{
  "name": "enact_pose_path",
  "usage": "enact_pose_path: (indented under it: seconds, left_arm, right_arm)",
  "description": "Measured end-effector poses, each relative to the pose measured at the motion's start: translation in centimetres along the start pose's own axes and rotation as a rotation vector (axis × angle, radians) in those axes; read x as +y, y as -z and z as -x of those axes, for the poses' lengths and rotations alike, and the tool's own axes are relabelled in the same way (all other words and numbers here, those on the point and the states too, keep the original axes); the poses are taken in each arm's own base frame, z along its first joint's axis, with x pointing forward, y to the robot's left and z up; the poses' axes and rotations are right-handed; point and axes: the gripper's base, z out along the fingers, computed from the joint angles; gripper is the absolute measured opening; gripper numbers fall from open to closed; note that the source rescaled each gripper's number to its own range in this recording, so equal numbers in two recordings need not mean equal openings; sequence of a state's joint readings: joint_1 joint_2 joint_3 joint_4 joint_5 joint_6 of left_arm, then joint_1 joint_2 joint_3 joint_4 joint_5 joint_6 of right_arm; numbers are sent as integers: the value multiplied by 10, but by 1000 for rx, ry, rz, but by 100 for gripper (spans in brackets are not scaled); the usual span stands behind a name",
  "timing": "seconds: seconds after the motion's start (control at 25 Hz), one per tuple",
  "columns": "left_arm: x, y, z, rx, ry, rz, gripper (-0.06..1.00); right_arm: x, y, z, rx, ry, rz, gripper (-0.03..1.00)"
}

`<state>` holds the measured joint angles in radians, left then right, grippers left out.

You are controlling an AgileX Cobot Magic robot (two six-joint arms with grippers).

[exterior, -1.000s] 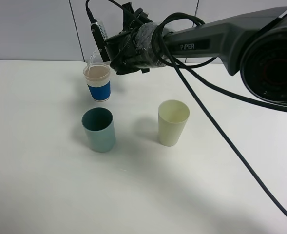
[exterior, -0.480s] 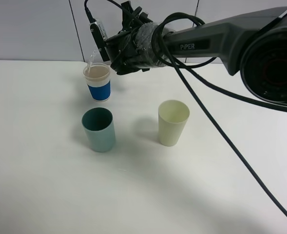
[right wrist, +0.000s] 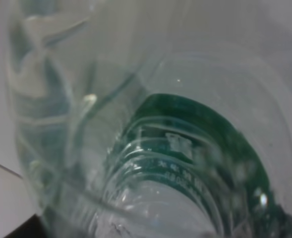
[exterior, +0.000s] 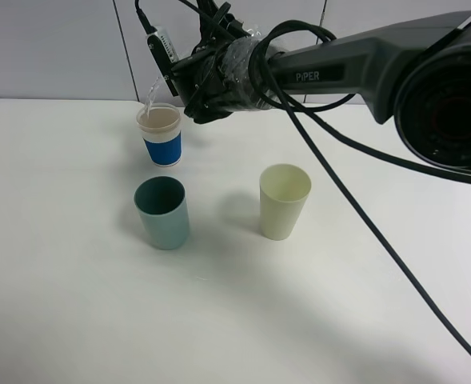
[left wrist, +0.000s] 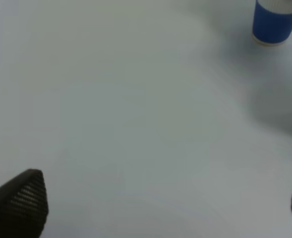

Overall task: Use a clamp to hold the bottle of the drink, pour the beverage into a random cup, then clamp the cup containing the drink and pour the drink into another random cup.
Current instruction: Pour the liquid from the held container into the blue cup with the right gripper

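While aslant, clear ribbed bottle

From the near side, the high camera looks down across the matte white table. The left wrist camera faces that tabletop, sharing the short blue-banded white cup. The right wrist camera sits hard against the clear green-labelled plastic bottle.

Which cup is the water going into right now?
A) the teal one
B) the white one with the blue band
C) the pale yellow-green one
B: the thin stream from the tilted bottle falls straight into the blue-banded cup.
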<state>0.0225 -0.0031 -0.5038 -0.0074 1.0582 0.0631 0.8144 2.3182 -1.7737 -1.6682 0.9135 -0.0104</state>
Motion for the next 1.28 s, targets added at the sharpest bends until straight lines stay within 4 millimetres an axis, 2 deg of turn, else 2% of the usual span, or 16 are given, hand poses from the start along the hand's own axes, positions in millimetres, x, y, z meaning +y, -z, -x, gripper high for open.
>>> enact_pose_path:
  seconds: [0.32,0.68,1.28]
  left_arm:
    - [0,0,0,0,0,0,100]
    - [0,0,0,0,0,0,100]
    - [0,0,0,0,0,0,100]
  right_arm:
    - [-1,0,0,0,10,-6,1]
    - [-1,0,-2,19,128,-8,1]
    - [-2,0,1,-8,142,-17,1]
